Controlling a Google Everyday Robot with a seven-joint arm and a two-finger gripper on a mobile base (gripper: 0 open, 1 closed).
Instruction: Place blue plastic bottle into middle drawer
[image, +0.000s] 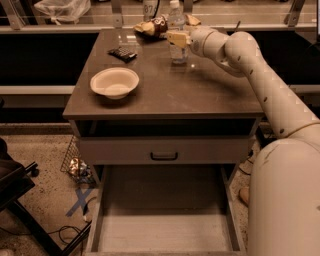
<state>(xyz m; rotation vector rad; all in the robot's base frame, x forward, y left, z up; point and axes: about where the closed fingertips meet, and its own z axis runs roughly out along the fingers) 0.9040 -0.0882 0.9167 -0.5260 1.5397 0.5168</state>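
The blue plastic bottle (178, 52), clear with a white cap, is upright at the back of the tabletop (200, 90). My gripper (174, 38) reaches in from the right and is shut around the bottle's middle. The bottle's base is at or just above the table surface; I cannot tell which. The middle drawer (165, 227) is pulled out wide open below the table front, its pale floor bare. It lies well below and nearer than the gripper.
A white bowl (115, 82) sits front left on the table, and a small black object (122, 53) behind it. A brown-and-white snack bag (150, 26) lies at the back edge beside the bottle. A shut drawer front with a black handle (164, 156) is above the open drawer.
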